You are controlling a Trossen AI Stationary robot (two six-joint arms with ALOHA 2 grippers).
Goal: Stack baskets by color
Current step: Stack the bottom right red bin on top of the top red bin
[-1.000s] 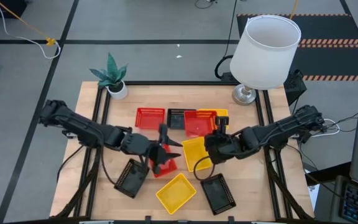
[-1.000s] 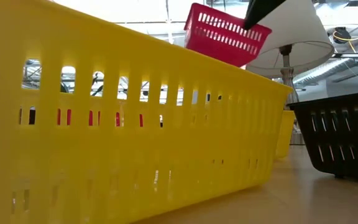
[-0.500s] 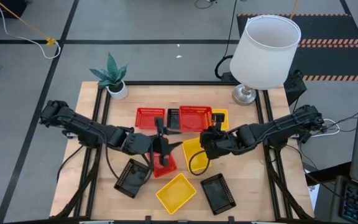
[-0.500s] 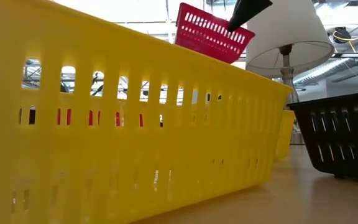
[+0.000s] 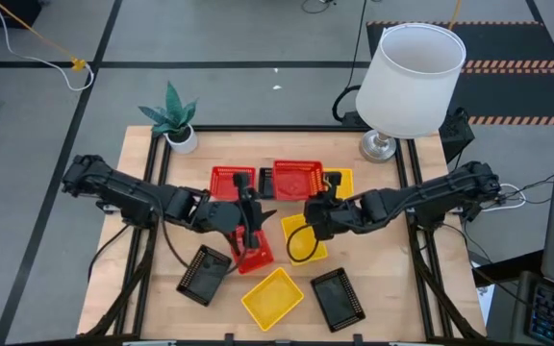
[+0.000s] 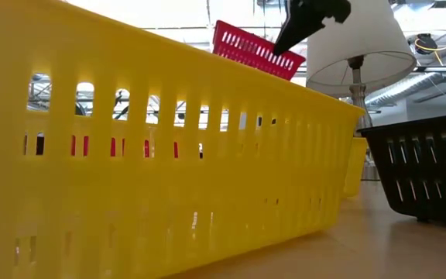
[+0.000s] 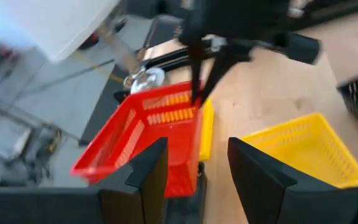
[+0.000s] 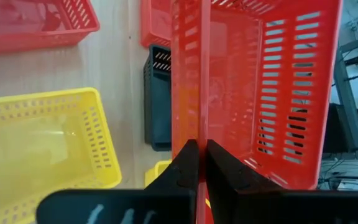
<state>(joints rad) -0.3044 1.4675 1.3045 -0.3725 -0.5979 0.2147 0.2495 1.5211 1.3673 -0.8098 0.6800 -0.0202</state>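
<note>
Precariously, the right gripper [image 5: 314, 208] fingers pinch one wall of a lifted red basket [image 5: 299, 180]; it could swing or slip. Left gripper [image 5: 248, 213] fingers seem spread, empty, nearby.

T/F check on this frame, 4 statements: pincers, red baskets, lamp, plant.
1. The right pincer is shut on a red basket wall. True.
2. The left pincer holds a yellow basket. False: it is open and holds nothing.
3. The lamp stands at the table's far right corner. True.
4. The potted plant sits inside a black basket. False: it stands on the table at the far left corner.
</note>
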